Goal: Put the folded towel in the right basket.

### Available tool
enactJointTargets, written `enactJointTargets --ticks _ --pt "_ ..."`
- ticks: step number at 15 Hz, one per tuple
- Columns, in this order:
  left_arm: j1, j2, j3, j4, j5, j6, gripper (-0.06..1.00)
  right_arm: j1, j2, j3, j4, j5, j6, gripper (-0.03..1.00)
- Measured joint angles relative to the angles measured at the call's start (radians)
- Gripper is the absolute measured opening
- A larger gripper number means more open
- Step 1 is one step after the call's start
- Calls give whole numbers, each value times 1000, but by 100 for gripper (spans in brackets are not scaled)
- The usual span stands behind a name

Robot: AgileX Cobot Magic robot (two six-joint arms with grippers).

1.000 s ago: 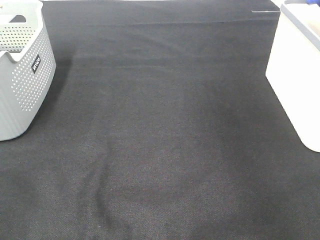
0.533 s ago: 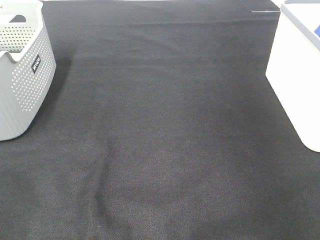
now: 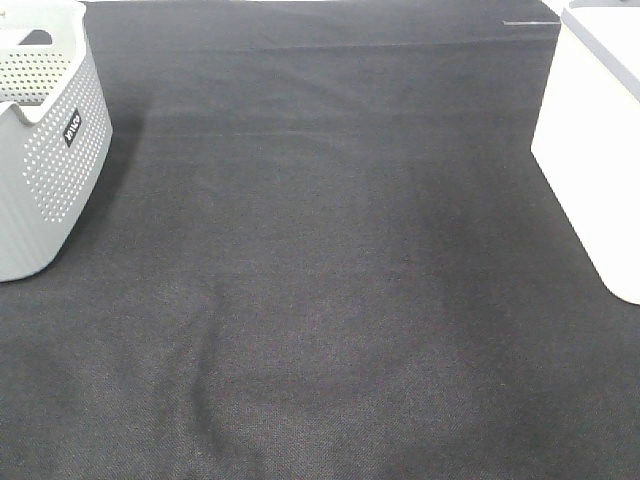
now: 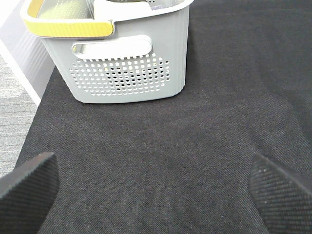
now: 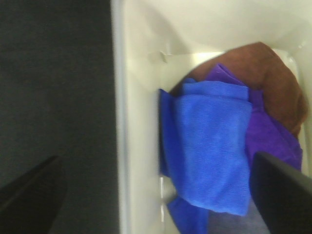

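Note:
The folded blue towel [image 5: 209,151] lies inside the white right basket [image 5: 139,112], on top of a purple towel [image 5: 273,141] and a brown one [image 5: 273,78]. My right gripper [image 5: 156,200] hovers above the basket's rim, open and empty, with one finger over the black cloth and the other over the towels. The white basket [image 3: 590,150] stands at the right edge of the exterior view, its inside hidden there. My left gripper [image 4: 156,187] is open and empty above the cloth, short of the grey basket [image 4: 126,63]. Neither gripper shows in the exterior view.
The grey perforated basket [image 3: 45,150] stands at the far left and holds a yellow-rimmed item [image 4: 68,22]. A black cloth [image 3: 330,260] covers the table, with a slight wrinkle [image 3: 205,350] near the front left.
A sliver of blue above the white basket at the top right of the exterior view has gone from sight. Nothing else has moved.

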Motion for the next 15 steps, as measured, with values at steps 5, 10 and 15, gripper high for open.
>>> enactJointTargets --ticks 5,10,15 --pt "0 0 0 0 0 0 99 42 -220 147 3 -8 22 97" --pt "0 0 0 0 0 0 99 42 -706 800 -44 -41 15 97" --pt "0 0 0 0 0 1 99 42 -1251 1275 -48 -138 21 97"
